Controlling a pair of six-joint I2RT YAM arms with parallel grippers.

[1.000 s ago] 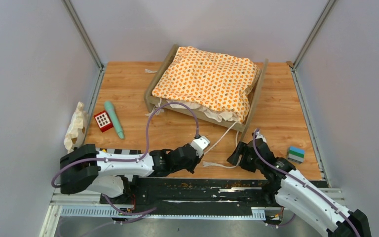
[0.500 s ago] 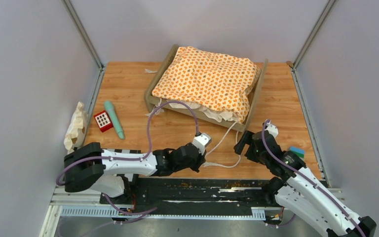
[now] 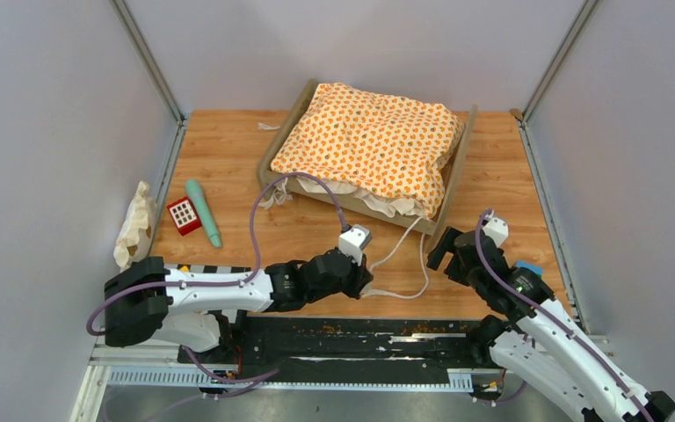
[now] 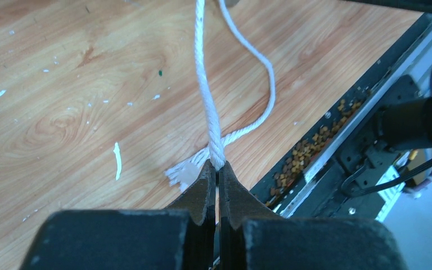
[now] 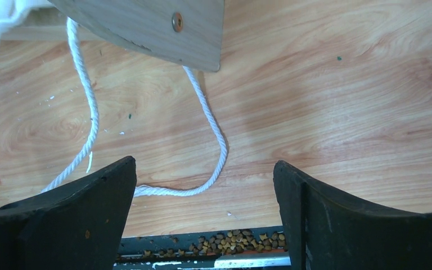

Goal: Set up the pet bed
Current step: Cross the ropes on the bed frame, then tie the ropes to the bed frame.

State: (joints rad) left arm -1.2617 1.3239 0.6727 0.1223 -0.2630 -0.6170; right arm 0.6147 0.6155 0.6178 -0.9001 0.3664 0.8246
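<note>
Light-wood pet bed (image 3: 458, 163) near wooden table's (image 3: 228, 141) far edge, orange-patterned cushion (image 3: 369, 141) laid on. White twisted cord (image 4: 205, 95) pinched by left gripper (image 4: 217, 169); right gripper (image 5: 203, 169) spread, empty. Risk: cushion dragged off if cord is overpulled.

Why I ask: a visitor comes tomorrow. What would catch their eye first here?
Probably the orange-patterned cushion heaped on the pet bed at the far middle of the table. Next, near the front edge, the left gripper, shut on a white cord running toward the bed. The right gripper hangs open beside it, over the cord's loose loop.
</note>
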